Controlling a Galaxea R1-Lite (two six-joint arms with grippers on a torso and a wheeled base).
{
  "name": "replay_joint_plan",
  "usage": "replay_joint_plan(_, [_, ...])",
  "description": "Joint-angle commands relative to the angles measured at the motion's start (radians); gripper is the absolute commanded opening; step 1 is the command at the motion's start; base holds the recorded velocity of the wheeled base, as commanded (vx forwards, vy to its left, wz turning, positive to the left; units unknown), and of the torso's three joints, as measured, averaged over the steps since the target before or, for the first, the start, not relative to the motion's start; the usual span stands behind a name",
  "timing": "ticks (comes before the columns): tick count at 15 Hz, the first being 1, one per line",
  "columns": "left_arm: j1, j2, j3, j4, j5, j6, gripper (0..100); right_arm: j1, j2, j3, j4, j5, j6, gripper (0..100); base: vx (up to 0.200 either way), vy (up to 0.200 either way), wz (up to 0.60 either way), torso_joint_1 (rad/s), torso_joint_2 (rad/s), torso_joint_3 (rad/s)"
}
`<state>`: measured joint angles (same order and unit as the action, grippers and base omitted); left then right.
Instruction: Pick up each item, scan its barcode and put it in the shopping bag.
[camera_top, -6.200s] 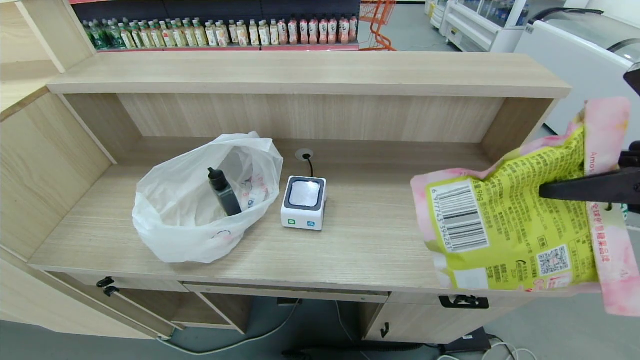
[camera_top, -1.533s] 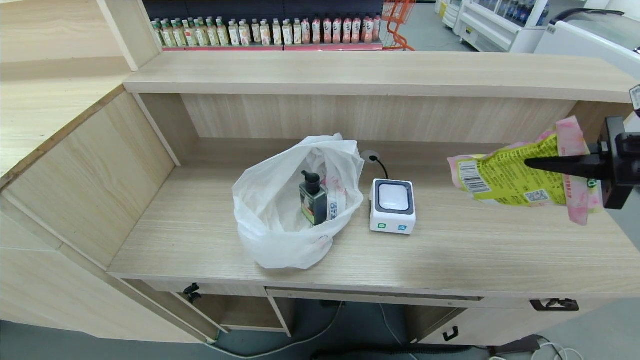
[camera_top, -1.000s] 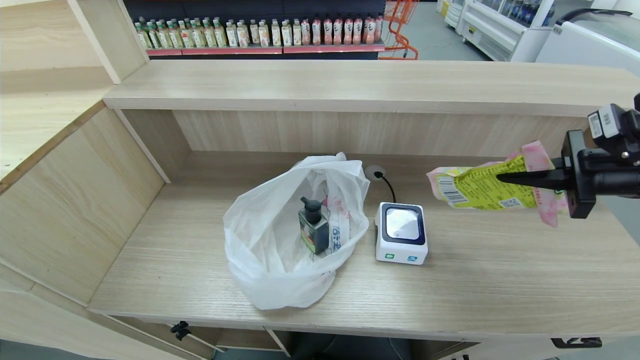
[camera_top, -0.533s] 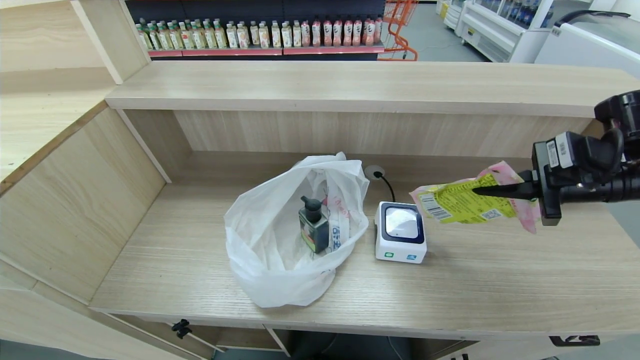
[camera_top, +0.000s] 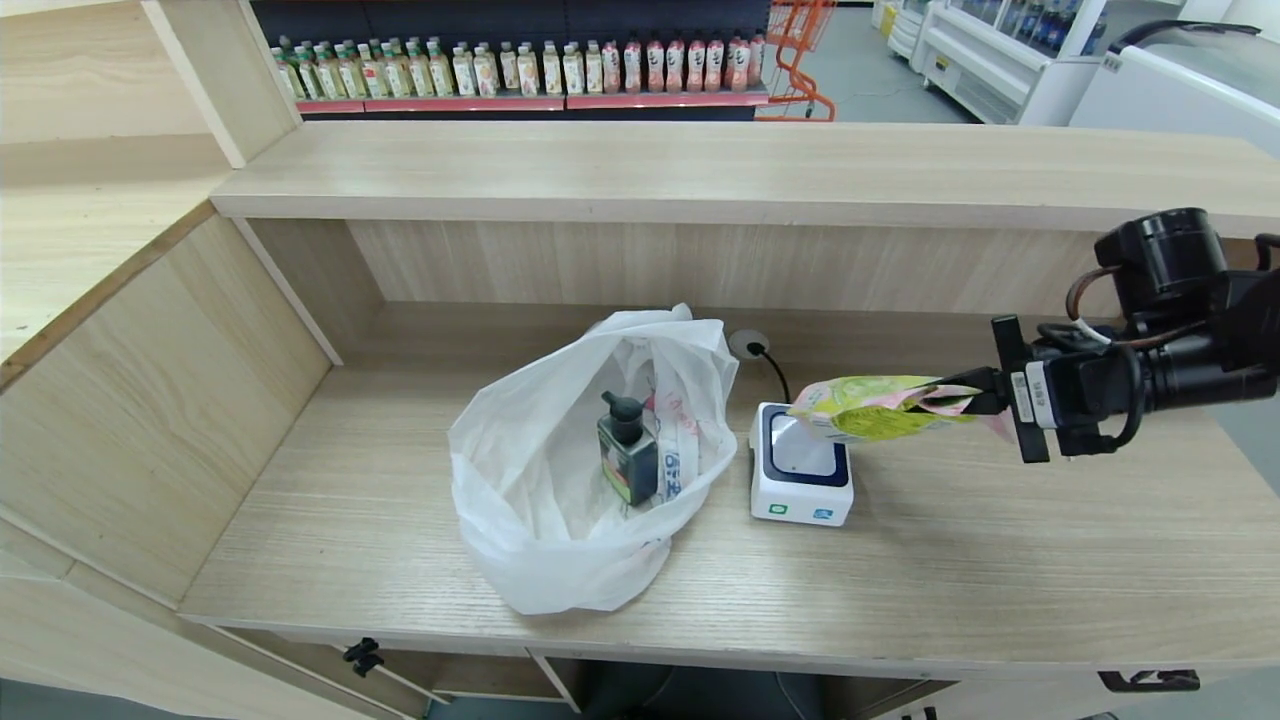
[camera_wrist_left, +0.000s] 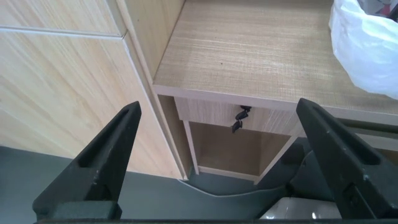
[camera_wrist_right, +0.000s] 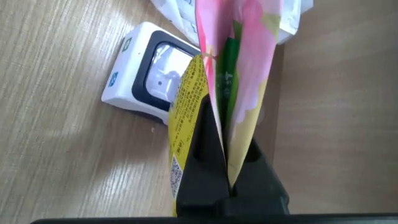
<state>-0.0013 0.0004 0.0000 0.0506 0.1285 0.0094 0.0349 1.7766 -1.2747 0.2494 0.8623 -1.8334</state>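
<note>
- The snack packet (camera_top: 868, 410) is pinched by the right gripper (camera_top: 962, 397) and held just above the scanner (camera_top: 800, 495).
- The left gripper (camera_wrist_left: 219, 107) is spread wide, off the counter's (camera_wrist_left: 249, 50) corner.
- The shopping bag (camera_top: 530, 530), with a bottle (camera_top: 627, 462) inside, is set beside the scanner.

Shop: checkout counter (camera_top: 1000, 560), bottle shelves (camera_top: 520, 70)

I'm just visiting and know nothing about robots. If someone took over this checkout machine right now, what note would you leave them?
Right gripper: jaws shut on the snack pouch, held flat over the scanner on the counter.
Left gripper: jaws open, empty, low by the counter's front edge.
Done: pump bottle stands in the shopping bag.
Left: finish the pouch's scan (no sign here whether it registered), then drop it in the bag.
</note>
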Motion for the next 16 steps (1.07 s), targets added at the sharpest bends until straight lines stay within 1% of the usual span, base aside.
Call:
replay_joint_plan(1, [0.0, 0.0, 0.0, 0.0, 0.0, 0.0, 100, 0.007, 0.052, -0.018, -0.001, -0.005, -0.044, 0, 0.0, 0.0, 0.0, 0.0, 0.0, 0.0])
replay_joint_plan(3, [0.0, 0.0, 0.0, 0.0, 0.0, 0.0, 100, 0.033, 0.07, -0.031, -0.005, -0.005, -0.076, 0, 0.0, 0.0, 0.0, 0.0, 0.0, 0.0])
replay_joint_plan(6, [0.0, 0.0, 0.0, 0.0, 0.0, 0.0, 100, 0.048, 0.092, -0.022, -0.124, 0.006, -0.098, 0, 0.0, 0.0, 0.0, 0.0, 0.0, 0.0])
replay_joint_plan(8, [0.001, 0.0, 0.0, 0.0, 0.0, 0.0, 100, 0.051, 0.095, -0.012, -0.163, 0.032, -0.119, 0, 0.0, 0.0, 0.0, 0.0, 0.0, 0.0])
replay_joint_plan(11, [0.0, 0.001, 0.0, 0.0, 0.0, 0.0, 100, 0.063, 0.076, -0.012, -0.165, 0.058, -0.19, 0, 0.0, 0.0, 0.0, 0.0, 0.0, 0.0])
replay_joint_plan(16, [0.0, 0.0, 0.0, 0.0, 0.0, 0.0, 100, 0.079, 0.04, -0.005, -0.167, 0.057, -0.277, 0, 0.0, 0.0, 0.0, 0.0, 0.0, 0.0])
